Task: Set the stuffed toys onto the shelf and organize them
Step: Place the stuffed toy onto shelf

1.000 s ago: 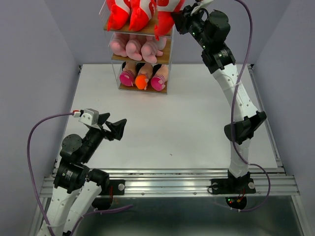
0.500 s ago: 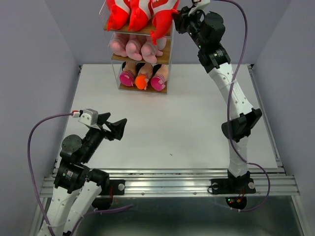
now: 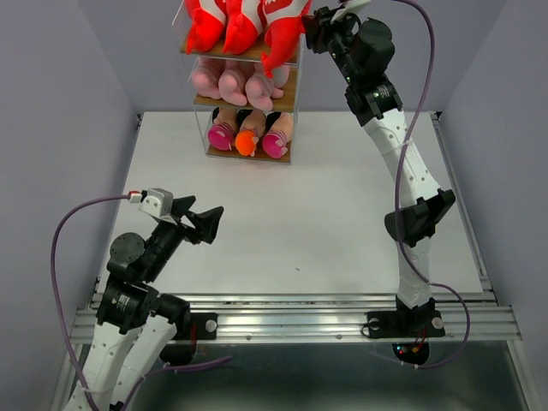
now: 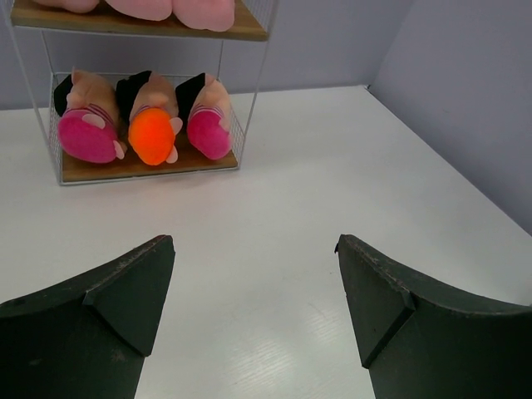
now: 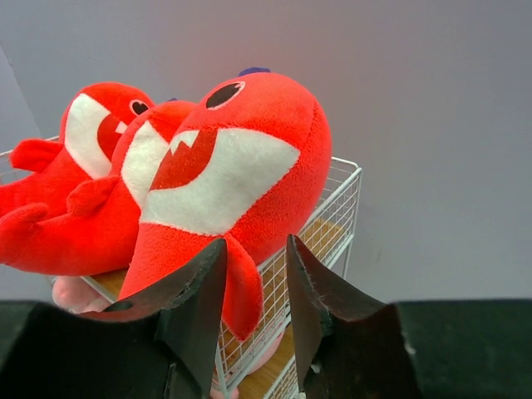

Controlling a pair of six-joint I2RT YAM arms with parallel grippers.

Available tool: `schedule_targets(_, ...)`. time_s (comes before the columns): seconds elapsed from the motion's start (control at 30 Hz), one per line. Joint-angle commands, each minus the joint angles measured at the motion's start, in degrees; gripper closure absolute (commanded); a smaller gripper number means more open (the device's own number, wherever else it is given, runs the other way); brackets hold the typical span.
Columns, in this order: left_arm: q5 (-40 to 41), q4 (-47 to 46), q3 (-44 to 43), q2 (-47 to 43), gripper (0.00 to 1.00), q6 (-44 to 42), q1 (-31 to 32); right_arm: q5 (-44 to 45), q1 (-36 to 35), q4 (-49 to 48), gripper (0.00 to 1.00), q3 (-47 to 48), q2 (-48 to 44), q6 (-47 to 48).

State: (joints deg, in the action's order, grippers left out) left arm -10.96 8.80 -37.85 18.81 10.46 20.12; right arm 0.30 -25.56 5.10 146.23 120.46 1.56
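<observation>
The shelf (image 3: 288, 96) stands at the table's far edge. Three red sharks (image 3: 244, 21) lie on its top board, three pink animals (image 3: 233, 84) on the middle board and three dolls (image 3: 248, 137) on the bottom board. My right gripper (image 3: 310, 21) is at the top board's right corner. In the right wrist view its jaws (image 5: 256, 245) stand apart, open, around the hanging fin (image 5: 243, 295) of the nearest shark (image 5: 249, 158), which rests on the wire rim (image 5: 337, 199). My left gripper (image 3: 205, 224) hovers open and empty over the near left table (image 4: 253, 245), facing the dolls (image 4: 150, 137).
Grey walls close in the white table (image 3: 342, 214) at the back and on both sides. The right arm's elbow (image 3: 419, 218) juts out over the right half of the table. A metal rail (image 3: 300, 321) runs along the near edge.
My right gripper's jaws have spread apart from the shark's fin, and the gripper has shifted slightly at the top board. The left arm has barely moved.
</observation>
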Motion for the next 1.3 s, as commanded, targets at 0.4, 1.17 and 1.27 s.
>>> schedule_targets(0.4,0.23,-5.11,-4.34,6.59,0.08,0.53,-0.08,1.02,0.16,-1.85,0.35,-0.42,-5.85,0.20)
schedule_targets(1.17,13.85,-4.50,-50.46,46.04,0.07,-8.88,12.39,-54.96,8.34,15.89,0.00,-71.00,-51.10,16.53)
schedule_targets(1.27,17.46,-3.00,-58.46,53.93,0.10,-8.70,13.28,-68.13,8.34,16.34,0.00,-82.23,-54.63,16.72)
